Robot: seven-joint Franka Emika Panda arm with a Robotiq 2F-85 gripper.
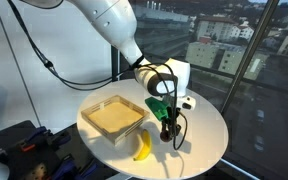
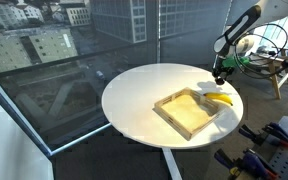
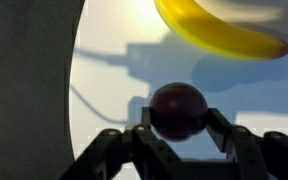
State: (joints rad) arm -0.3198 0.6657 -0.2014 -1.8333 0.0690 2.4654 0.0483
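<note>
black gripper fingers (image 3: 224,140) pinching a dark red round fruit (image 3: 177,108) low over the white round table (image 3: 104,40).
judged step: fruit gripped and held clear; yellow curved banana (image 3: 219,30) at 8 o'clock, shallow wooden tray (image 1: 112,117) at 9 o'clock of the gripper (image 1: 171,128). any next move calls for a steady pinch, as round fruit slips.

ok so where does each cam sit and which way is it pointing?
Exterior view: low beside the table, facing the windows; arm and gripper large.
Exterior view: higher and farther back, looking down across the table at the tray, windows on its left; arm small at the far edge.
Wrist view: on the wrist, looks down past the fingers at a dark ball they clamp.
Shared: banana in all three.
</note>
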